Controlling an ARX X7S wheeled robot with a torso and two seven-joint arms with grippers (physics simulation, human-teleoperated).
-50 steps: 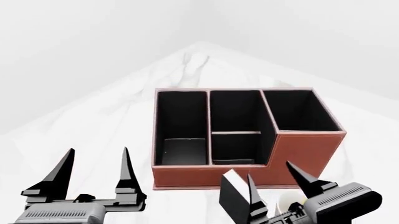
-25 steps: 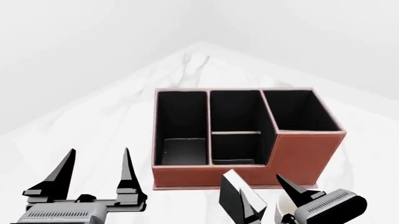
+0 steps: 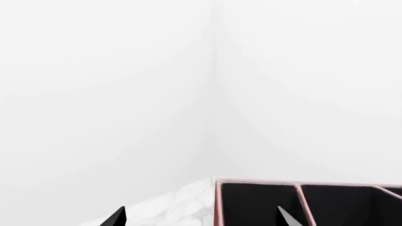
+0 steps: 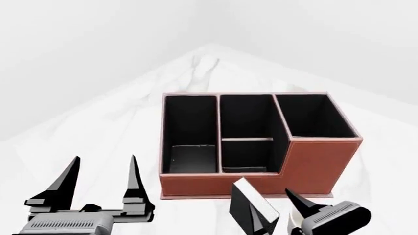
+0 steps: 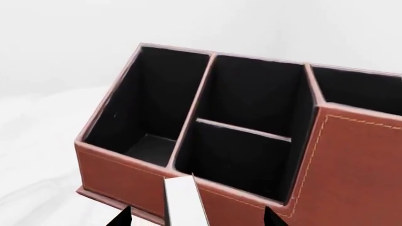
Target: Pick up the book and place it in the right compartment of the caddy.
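Note:
The book (image 4: pixel 247 204) stands upright on the table just in front of the caddy (image 4: pixel 307 164), black cover with white page edges. My right gripper (image 4: pixel 275 211) is open and low at the book, one finger on each side of it. In the right wrist view the white page edges (image 5: pixel 183 201) show between the two fingertips (image 5: pixel 121 217), not touched. The right compartment (image 4: pixel 314 115) is the squarish one behind the tall front wall and holds nothing; it also shows in the right wrist view (image 5: pixel 358 89). My left gripper (image 4: pixel 99 180) is open and empty, left of the caddy.
The caddy's long narrow compartment (image 4: pixel 189 127) and the divided middle pair (image 4: pixel 247 132) hold nothing. The caddy's left corner shows in the left wrist view (image 3: pixel 257 205). The white marbled table (image 4: pixel 98 132) runs back to a corner. The mug is hidden behind my right gripper.
My right gripper has sunk lower and moved left towards the book, so its fingers now straddle it. The book, caddy and left gripper have not moved.

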